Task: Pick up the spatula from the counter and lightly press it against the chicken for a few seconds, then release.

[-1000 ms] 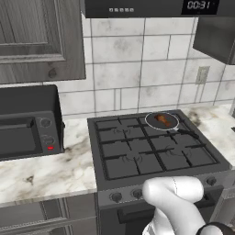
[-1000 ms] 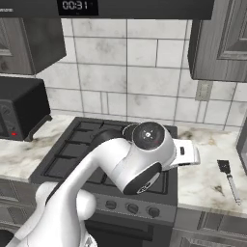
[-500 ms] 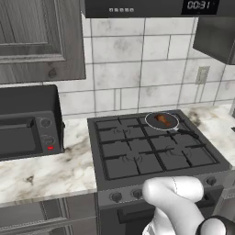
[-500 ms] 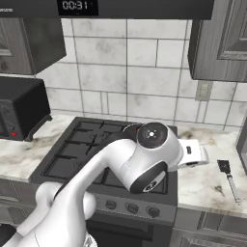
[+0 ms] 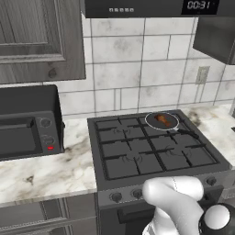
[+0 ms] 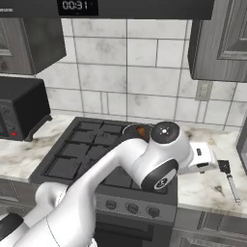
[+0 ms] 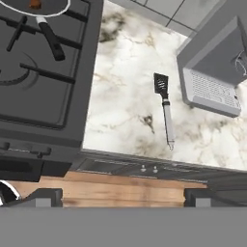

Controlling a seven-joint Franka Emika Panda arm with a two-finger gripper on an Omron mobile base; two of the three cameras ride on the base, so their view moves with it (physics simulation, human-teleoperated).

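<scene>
The gripper (image 7: 123, 197) sits at the bottom edge of the hand view, fingers spread wide with nothing between them.

The spatula (image 7: 165, 113) lies flat on the marble counter (image 7: 120, 120), right of centre, with its dark slotted head towards the top of the frame.
- Risk: the slim, smooth, pale handle rests flush on a hard surface. A shallow descent may let the fingers skid off it. A deep descent may strike the counter.
- Risk: a grasp near the handle end may let the head droop.

The grey ribbed appliance (image 7: 212, 77) stands near the head, at upper right. A wide approach may clip it.

On the dark stove (image 7: 38, 87) at upper left, the pan (image 7: 50, 41) holds the small brown chicken (image 7: 34, 4).
- Risk: excess pressure may shift the round pan.
</scene>
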